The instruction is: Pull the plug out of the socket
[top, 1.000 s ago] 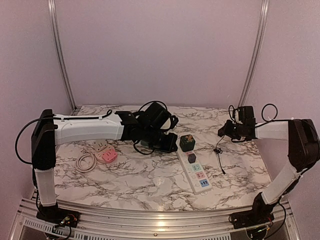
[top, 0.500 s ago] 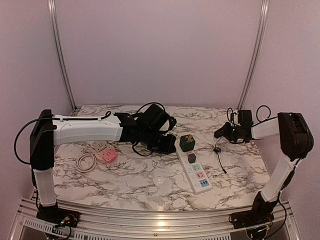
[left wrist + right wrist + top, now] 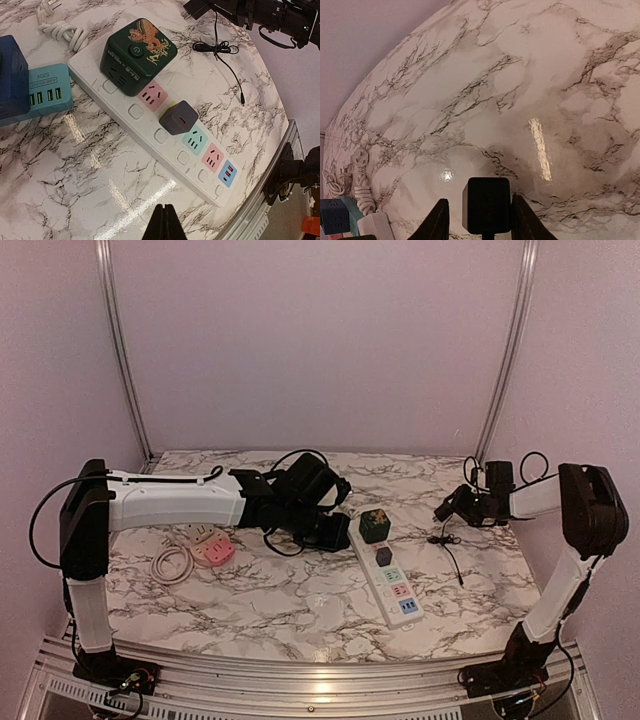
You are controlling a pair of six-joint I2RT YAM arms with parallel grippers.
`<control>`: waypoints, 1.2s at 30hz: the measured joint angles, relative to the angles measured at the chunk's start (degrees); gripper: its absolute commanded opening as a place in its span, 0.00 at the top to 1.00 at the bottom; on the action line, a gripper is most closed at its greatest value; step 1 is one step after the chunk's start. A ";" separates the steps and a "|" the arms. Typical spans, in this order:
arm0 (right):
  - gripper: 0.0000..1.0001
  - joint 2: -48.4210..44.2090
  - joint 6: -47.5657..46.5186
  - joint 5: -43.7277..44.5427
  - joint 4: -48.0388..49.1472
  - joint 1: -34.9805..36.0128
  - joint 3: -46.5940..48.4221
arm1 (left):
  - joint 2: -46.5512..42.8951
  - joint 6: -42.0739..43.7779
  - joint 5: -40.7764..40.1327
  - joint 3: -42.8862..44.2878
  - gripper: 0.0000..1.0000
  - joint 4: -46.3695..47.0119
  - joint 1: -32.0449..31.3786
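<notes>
A white power strip, the socket (image 3: 388, 580) (image 3: 131, 111), lies mid-table with a dark green cube adapter (image 3: 137, 55) and a small grey plug (image 3: 179, 117) seated in it. My left gripper (image 3: 164, 212) is shut and empty, hovering over bare marble in front of the strip; it shows too in the top view (image 3: 338, 532). At the right rear, my right gripper (image 3: 447, 510) (image 3: 480, 201) is open, and a black plug (image 3: 486, 204) sits between its fingers with a gap on one side. The plug's thin black cable (image 3: 450, 552) trails onto the table.
A teal USB hub (image 3: 47, 92) and a dark blue block (image 3: 10, 80) lie left of the strip, beside a bundled white cord (image 3: 60, 30). A pink adapter (image 3: 213, 552) and a coiled white cable (image 3: 172, 565) sit at the left. An aluminium rail (image 3: 300, 680) runs along the near edge.
My right arm drew in and shifted slightly right. Its jaws widened off the black plug, and the cable sank onto the table. The left arm barely moved.
</notes>
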 measured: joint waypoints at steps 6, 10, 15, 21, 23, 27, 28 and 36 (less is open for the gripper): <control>0.48 -0.07 -0.68 0.46 -1.27 -0.24 0.00 | 0.00 -0.22 0.00 -0.66 1.00 0.63 0.00; 0.45 -0.63 -1.92 1.92 -4.11 -0.26 0.00 | 0.00 -0.37 0.00 -0.66 1.00 0.98 0.00; 0.37 -4.04 -4.11 4.83 -9.46 0.07 0.09 | 0.00 -0.70 -0.02 -1.05 1.00 1.92 0.26; 0.36 -10.25 -7.56 10.84 -15.47 5.27 2.60 | 0.00 -1.60 -0.15 -2.64 1.00 3.13 1.25; 0.36 -12.15 -8.13 11.98 -16.50 8.24 2.75 | 0.00 -1.95 -0.46 -2.95 1.00 3.52 1.68; 0.36 -14.93 -9.29 14.47 -19.52 14.43 2.75 | 0.00 -2.82 -0.46 -3.10 1.00 4.63 2.47; 0.36 -15.54 -9.55 14.86 -20.44 16.11 2.75 | 0.00 -2.97 -0.48 -3.10 1.00 4.90 2.60; 0.39 -18.23 -10.73 18.36 -26.67 28.96 2.75 | 2.14 -4.98 -0.33 -3.02 1.00 7.91 3.17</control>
